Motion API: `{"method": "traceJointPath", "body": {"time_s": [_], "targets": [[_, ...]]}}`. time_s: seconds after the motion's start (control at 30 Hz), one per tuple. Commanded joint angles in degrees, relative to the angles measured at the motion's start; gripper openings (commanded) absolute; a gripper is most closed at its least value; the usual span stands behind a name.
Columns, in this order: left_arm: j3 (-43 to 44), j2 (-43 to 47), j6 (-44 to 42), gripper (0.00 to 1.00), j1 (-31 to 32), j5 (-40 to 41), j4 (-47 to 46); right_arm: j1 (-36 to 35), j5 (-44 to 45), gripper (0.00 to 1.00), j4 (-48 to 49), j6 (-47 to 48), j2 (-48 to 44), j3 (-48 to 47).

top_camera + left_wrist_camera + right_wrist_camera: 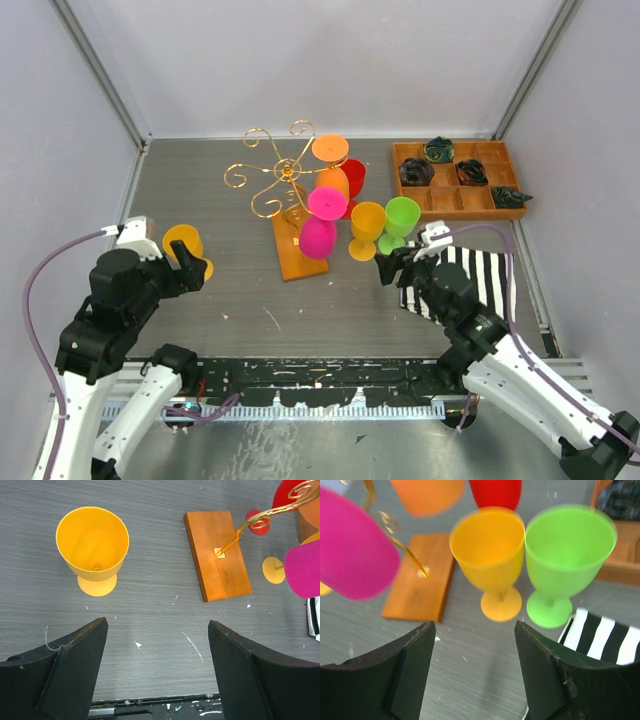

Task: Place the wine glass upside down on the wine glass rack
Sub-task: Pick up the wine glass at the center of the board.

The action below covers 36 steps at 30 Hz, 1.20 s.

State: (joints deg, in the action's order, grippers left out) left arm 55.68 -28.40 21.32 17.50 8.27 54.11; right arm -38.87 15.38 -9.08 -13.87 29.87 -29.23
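The wine glass rack point(275, 178) is gold wire on a wooden base point(293, 250). A magenta glass point(320, 228) and an orange glass point(331, 168) hang on it upside down. A yellow glass point(184, 245) stands upright at the left, just ahead and left of my open, empty left gripper point(190, 265); it also shows in the left wrist view point(93, 545). An amber glass point(366, 228) and a green glass point(401, 220) stand upright in front of my open, empty right gripper point(392, 265). In the right wrist view the amber glass point(490, 555) sits ahead between the fingers and the green glass point(567, 550) is to its right.
A red glass point(352, 180) stands to the right of the rack. A compartmented wooden tray point(455, 205) with dark items sits at the back right. A black-and-white striped cloth point(485, 275) lies under my right arm. Grey walls close in the table.
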Motion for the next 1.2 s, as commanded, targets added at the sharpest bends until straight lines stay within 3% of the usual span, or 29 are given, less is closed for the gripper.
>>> {"method": "traceJointPath", "body": {"time_s": [0.0, 0.23, 0.67, 1.17], "targets": [[0.1, 0.9, 0.2, 0.88, -0.2, 0.2, -0.8, -0.1, 0.1, 0.71, 20.4, -0.6, -0.7, 9.9], [-1.4, 1.8, 0.4, 0.88, -0.1, 0.4, -2.0, 0.0, 0.2, 0.72, 42.4, -1.1, 7.2, 21.7], [-1.8, 1.3, -0.1, 0.88, -0.1, -1.0, -2.5, 0.0, -0.2, 0.7, 82.4, 5.0, 43.3, 24.3], [-2.0, 0.6, -0.2, 0.88, -0.1, -1.6, -2.9, 0.0, 3.1, 0.63, 98.7, 6.3, 65.3, 20.3]]}}
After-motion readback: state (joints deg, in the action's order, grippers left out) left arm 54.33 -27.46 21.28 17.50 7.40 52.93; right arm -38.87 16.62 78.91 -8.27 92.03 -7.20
